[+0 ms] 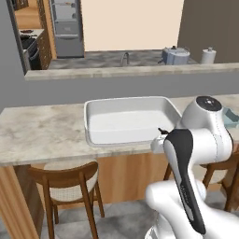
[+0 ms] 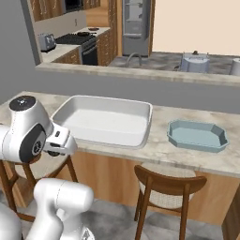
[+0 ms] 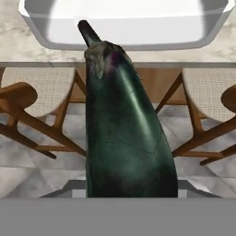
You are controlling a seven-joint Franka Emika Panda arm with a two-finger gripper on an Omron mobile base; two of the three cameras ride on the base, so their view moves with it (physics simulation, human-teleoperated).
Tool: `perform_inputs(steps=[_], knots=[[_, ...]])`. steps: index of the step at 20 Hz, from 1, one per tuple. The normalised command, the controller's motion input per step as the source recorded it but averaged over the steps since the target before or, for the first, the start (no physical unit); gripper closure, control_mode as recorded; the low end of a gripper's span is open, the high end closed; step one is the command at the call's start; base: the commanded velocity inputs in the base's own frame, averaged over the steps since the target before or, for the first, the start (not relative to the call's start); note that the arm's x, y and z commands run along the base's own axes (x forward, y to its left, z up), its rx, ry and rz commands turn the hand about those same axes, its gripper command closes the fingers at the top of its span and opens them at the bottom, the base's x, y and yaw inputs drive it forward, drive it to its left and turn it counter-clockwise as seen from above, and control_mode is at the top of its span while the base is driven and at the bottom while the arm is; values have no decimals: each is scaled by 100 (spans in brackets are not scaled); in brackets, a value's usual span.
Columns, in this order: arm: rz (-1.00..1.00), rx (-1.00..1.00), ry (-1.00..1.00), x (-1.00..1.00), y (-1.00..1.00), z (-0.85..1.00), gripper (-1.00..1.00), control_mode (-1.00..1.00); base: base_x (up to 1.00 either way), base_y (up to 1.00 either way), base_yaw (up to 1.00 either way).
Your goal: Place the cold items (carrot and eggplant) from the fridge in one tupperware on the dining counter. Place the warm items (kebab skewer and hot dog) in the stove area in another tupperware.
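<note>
Dark green-purple, glossy eggplant [image 3: 124, 133] stood gripped in the jaws, stem end pointing toward the white tupperware [image 3: 41, 37] on the marble surface [image 1: 37, 135].

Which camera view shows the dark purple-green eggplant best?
The hand view: the dark purple-green eggplant stands large there, stem toward the white rectangular tupperware. In both base views the arm's white body covers it, so I cannot make it out.

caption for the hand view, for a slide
Eggplant held in the gripper, stem pointing toward the white tupperware on the dining counter.
</note>
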Motion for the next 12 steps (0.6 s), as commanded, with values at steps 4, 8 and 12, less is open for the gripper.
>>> perform_inputs(steps=[4, 8, 12], knots=[[0, 0, -13, 100, 1, 66, 100, -100, 0, 0, 0], [0, 0, 8, 100, 7, 27, 100, -100, 0, 0, 0], [0, 0, 16, 99, 6, -3, 100, -100, 0, 0, 0]])
